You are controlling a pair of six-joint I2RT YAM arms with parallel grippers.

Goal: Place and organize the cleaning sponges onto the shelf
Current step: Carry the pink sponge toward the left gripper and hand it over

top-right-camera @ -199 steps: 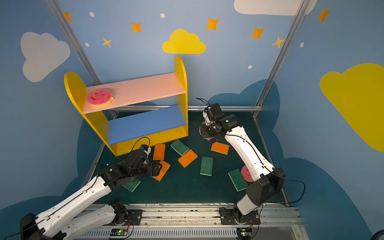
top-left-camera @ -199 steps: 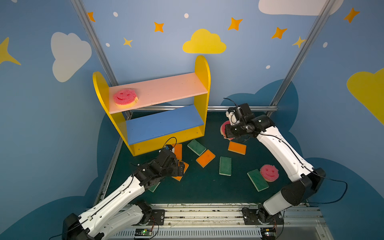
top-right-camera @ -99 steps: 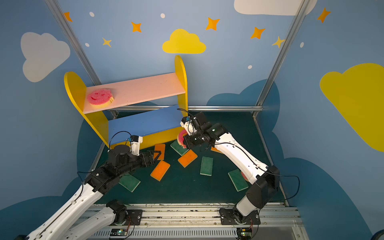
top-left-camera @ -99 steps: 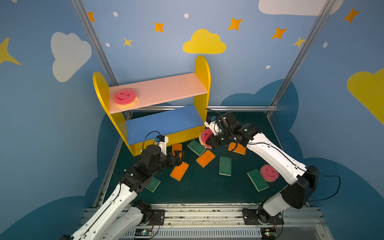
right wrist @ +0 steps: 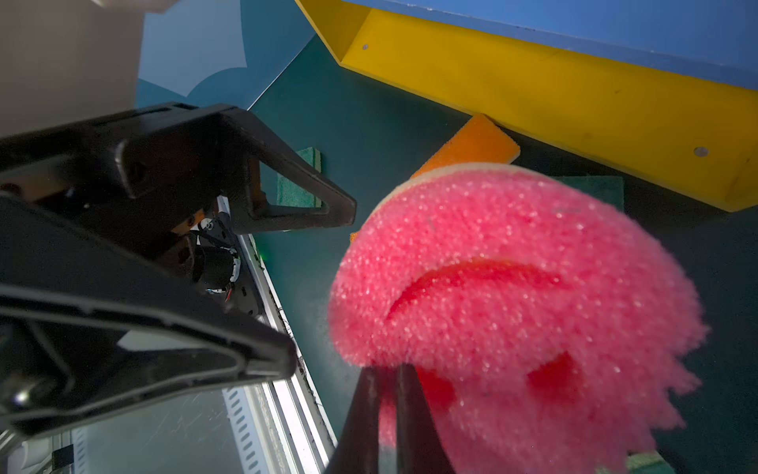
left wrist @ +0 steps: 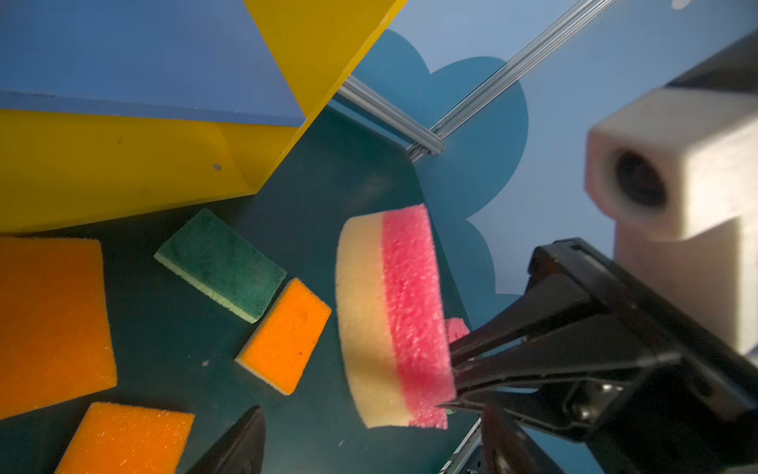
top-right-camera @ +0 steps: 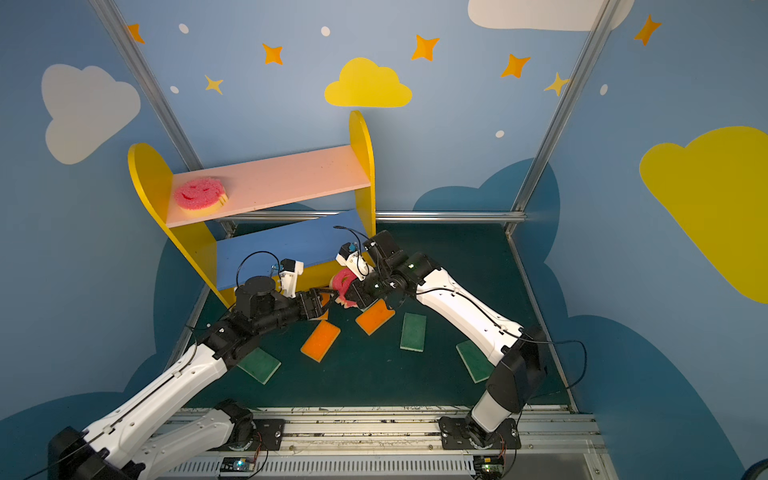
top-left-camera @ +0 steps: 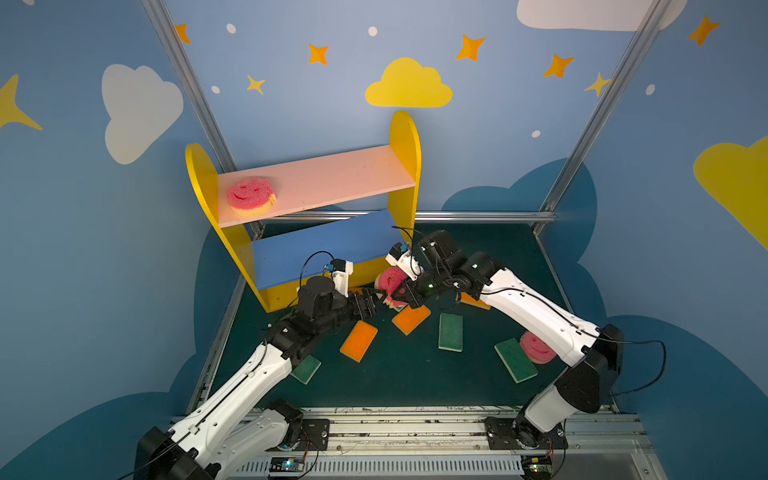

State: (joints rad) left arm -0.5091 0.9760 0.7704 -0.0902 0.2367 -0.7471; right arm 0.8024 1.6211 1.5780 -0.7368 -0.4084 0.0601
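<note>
Cleaning sponges [top-left-camera: 359, 340] lie loose on the dark green worktop [top-left-camera: 395, 386] nearest my bases: a green sponge [top-left-camera: 306, 370] half under my left forearm, an orange one just past it, more green and orange ones toward the middle, and a pink smiley [top-left-camera: 534, 348] partly hidden behind my right arm.

Both my arms reach low and forward and meet in front of the shelf's base, the left from the left, the right angled in with its wrist bent leftward. My right gripper [top-left-camera: 394, 296] pinches the held smiley sponge [top-left-camera: 388, 279] by its rim, clear of the worktop. My left gripper [top-left-camera: 374, 300] sits just beside it.

The left wrist view alone shows that sponge [left wrist: 393, 316] edge-on, a pale yellow layer against a pink one, with my right fingers [left wrist: 484, 361] clamped on its edge. The right wrist view alone shows its smiling face [right wrist: 512, 295], and my left gripper [right wrist: 318, 287] spread wide with nothing between the jaws and a gap to the sponge.

Farthest back stands the shelf [top-left-camera: 405, 141]. In both top views, one shelved smiley sponge [top-right-camera: 200, 195] rests at the left end of its pink upper board.
</note>
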